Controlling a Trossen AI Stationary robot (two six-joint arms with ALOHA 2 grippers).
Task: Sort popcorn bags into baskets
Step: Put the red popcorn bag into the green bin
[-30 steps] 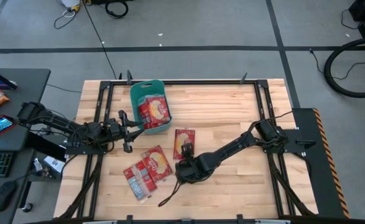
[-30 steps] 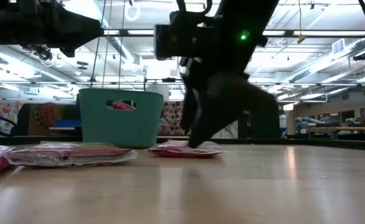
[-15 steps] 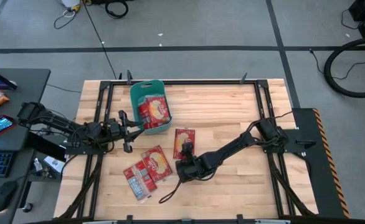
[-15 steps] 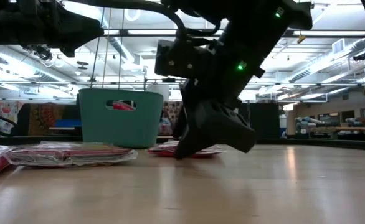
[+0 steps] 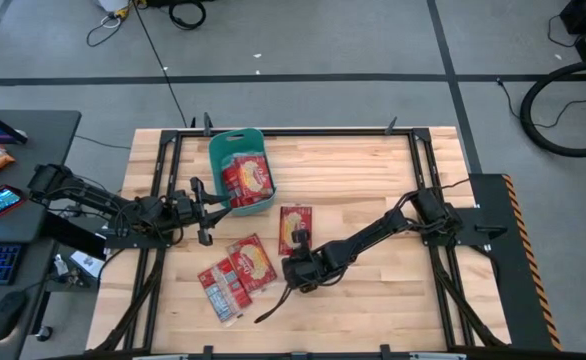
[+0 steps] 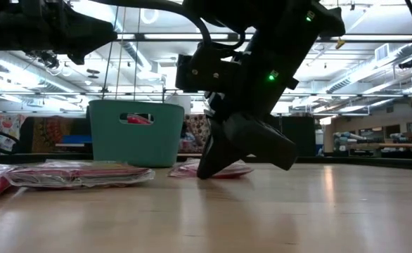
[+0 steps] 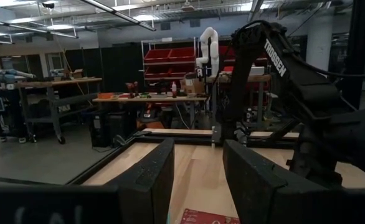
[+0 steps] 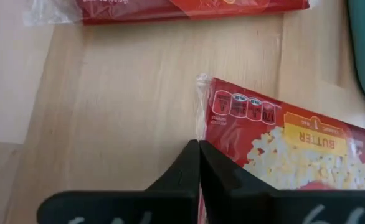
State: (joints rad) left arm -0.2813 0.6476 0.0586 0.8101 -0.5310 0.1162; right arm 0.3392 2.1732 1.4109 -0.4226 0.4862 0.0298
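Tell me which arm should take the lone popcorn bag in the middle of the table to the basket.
Probably right. The right gripper is already low at the lone popcorn bag, fingers closed at its edge. The left gripper hovers open beside the basket.

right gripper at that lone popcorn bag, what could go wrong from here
The right gripper looks shut right at the edge of the lone popcorn bag, so it may have only the thin wrapper seam and the bag could slip out on lifting. Its fingertips sit low on the table, so they may scrape the wood. The teal basket already holds bags, so a dropped bag could land on the rim.
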